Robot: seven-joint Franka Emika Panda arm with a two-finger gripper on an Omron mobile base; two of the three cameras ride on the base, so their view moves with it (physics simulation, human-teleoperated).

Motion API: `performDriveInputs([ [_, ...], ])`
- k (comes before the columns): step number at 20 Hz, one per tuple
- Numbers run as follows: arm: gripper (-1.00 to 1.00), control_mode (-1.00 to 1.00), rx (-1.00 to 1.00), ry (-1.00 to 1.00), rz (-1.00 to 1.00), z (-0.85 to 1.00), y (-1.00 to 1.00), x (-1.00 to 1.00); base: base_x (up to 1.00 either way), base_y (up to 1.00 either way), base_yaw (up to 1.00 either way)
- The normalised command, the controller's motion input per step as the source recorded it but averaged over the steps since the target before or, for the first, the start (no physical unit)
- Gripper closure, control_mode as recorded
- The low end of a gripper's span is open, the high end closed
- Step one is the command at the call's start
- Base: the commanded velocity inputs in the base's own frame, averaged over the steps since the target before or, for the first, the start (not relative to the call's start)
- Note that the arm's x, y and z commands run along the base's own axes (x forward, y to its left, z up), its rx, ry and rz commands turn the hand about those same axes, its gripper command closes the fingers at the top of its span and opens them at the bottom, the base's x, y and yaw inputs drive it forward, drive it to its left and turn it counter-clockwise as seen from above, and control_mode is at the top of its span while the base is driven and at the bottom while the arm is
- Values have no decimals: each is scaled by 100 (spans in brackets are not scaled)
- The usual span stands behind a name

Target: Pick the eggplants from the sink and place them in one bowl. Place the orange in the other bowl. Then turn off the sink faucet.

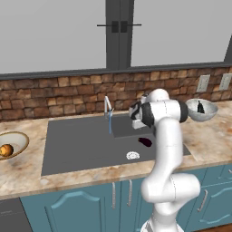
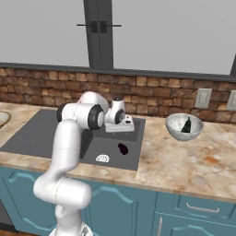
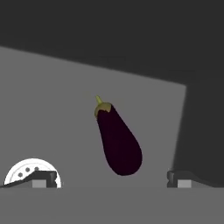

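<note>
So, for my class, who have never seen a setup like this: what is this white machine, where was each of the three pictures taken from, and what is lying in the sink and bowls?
The white machine is a robot arm in a rendered kitchen. Two pictures come from cameras behind it, left and right. The third looks along its hand, whose two fingers stand wide apart, holding nothing. Below them one eggplant lies on the floor of the sink, near the drain. Another eggplant already sits in the grey speckled bowl. The orange is in the tan-rimmed bowl. The faucet is running.
</note>
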Motion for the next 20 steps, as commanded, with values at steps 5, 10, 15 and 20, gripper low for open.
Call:
performDriveInputs([
  [5,-100,-100,0,9,2,-41,-2,14,0,0,0],
  [10,-100,-100,0,8,2,-41,-11,7,0,0,0],
  [15,-100,-100,0,3,2,-35,-15,-4,0,0,0],
  [20,-100,-100,0,0,2,-34,-2,-9,0,0,0],
])
